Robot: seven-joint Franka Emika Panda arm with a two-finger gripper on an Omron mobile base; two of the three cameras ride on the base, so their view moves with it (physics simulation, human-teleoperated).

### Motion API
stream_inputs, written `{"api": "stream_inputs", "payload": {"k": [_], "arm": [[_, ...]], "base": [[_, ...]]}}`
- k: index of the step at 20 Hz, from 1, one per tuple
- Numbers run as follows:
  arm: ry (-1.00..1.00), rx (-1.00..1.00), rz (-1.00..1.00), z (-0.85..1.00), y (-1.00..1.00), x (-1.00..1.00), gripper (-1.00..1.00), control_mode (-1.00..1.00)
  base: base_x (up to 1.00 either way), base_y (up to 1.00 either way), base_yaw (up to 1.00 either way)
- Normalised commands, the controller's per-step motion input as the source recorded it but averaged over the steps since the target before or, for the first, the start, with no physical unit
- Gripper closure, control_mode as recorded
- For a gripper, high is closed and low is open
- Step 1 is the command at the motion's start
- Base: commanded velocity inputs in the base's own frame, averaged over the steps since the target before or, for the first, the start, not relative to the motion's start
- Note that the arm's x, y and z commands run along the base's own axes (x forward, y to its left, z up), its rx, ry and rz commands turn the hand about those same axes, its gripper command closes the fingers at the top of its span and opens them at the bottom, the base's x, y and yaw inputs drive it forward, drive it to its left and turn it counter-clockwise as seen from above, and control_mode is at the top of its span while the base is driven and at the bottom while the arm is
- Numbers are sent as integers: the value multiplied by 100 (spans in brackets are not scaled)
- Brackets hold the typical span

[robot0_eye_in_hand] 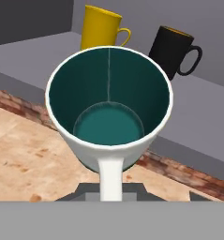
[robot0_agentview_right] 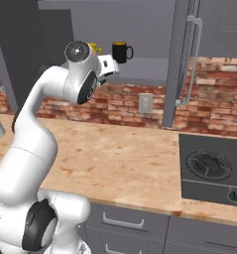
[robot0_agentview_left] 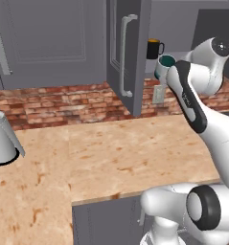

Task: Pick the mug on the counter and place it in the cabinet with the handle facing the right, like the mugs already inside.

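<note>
- The gripper [robot0_eye_in_hand: 111,190] is clamped on the handle [robot0_eye_in_hand: 111,178] of the mug [robot0_eye_in_hand: 108,105], holding it high above the counter [robot0_agentview_left: 111,153] and just short of the open cabinet [robot0_agentview_right: 140,69].
- In the hand view the mug sits directly ahead of the fingers, its teal mouth turned back toward the camera and its handle pointing straight at the hand.
- Beyond the mug, on the shelf [robot0_eye_in_hand: 212,101], stand a yellow mug [robot0_eye_in_hand: 100,26] and a black mug [robot0_eye_in_hand: 172,47]; both handles point to the right in that view.
- The cabinet door [robot0_agentview_left: 128,52] hangs open, to the left of the gripper in the left base view.
- In the left base view the mug [robot0_agentview_left: 165,67] floats just below and beside the black mug [robot0_agentview_left: 154,49], close to the shelf edge.
- Risk, judged from here: the mug is carried tipped, so it must be righted before release, or it would land on its side and roll.
- Risk: the handle now faces the hand, not the right; set down like this, it would not match the others.
- Risk: the shelf has free room beside the two mugs, but a push straight in could knock the black or yellow mug.
- Risk: a grip on the thin loop alone may let the mug swivel while turning.
</note>
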Motion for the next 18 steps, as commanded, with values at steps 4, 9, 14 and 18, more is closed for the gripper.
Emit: {"api": "stream_inputs", "payload": {"k": [4,9,14,18], "arm": [[0,0,0,0,-8,37,100,-100],[0,0,0,0,-8,37,100,-100],[0,0,0,0,-7,39,100,-100],[0,0,0,0,-4,38,100,-100]], "base": [[0,0,0],[0,0,0],[0,0,0],[0,0,0]]}}
